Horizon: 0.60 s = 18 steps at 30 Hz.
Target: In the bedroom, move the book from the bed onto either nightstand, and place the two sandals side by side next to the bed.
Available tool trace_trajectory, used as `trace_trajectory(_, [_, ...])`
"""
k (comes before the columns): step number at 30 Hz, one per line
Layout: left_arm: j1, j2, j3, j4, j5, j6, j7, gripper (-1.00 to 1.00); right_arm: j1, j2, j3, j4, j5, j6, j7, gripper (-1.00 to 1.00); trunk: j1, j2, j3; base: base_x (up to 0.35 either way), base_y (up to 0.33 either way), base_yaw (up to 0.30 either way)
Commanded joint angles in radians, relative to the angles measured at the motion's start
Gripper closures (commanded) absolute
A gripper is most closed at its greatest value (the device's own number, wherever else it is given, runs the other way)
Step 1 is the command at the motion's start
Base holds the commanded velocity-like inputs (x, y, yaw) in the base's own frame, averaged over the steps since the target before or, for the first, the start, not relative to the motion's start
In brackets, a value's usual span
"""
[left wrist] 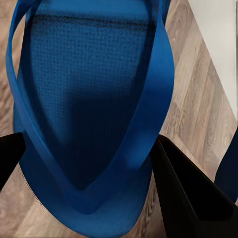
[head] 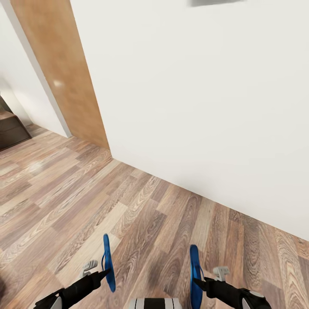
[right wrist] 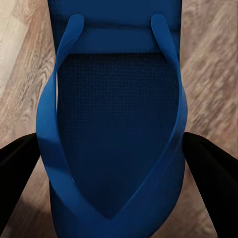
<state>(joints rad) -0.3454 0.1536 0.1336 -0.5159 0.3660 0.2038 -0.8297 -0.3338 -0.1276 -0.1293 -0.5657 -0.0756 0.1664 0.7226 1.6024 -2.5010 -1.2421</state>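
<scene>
Gripping one edge-up sandal each, left tool and right tool point them wallward

- A plain white wall fills most of the head view, meeting the floor along a slanting line.
- The floor is wood plank in mixed brown and pale tones.
- A brown wooden door stands left of the wall.
- A dark brown cabinet sits at the far left edge.
- Light is even and soft.
</scene>
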Motion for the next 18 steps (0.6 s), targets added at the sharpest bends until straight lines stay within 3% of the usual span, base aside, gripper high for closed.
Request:
trace_trajectory(1, [0.000,0.000,0.001,0.000,0.005,0.008,-0.003,1.00,0.000,0.000,-0.003,0.000,-0.007,0.010,0.004,1.00,-0.001,0.000,0.003,0.000,0.000,0.000])
trace_trajectory(5, [0.000,0.001,0.002,0.001,0.005,0.008,-0.003,1.00,0.000,0.000,-0.002,0.000,-0.007,0.010,0.004,1.00,-0.002,0.001,0.019,0.000,0.000,0.000])
trace_trajectory(18, [-0.001,0.000,0.000,0.001,0.005,0.008,-0.003,1.00,0.000,0.000,-0.003,0.054,-0.007,0.009,0.004,1.00,-0.052,0.092,0.059,0.000,0.000,0.000])
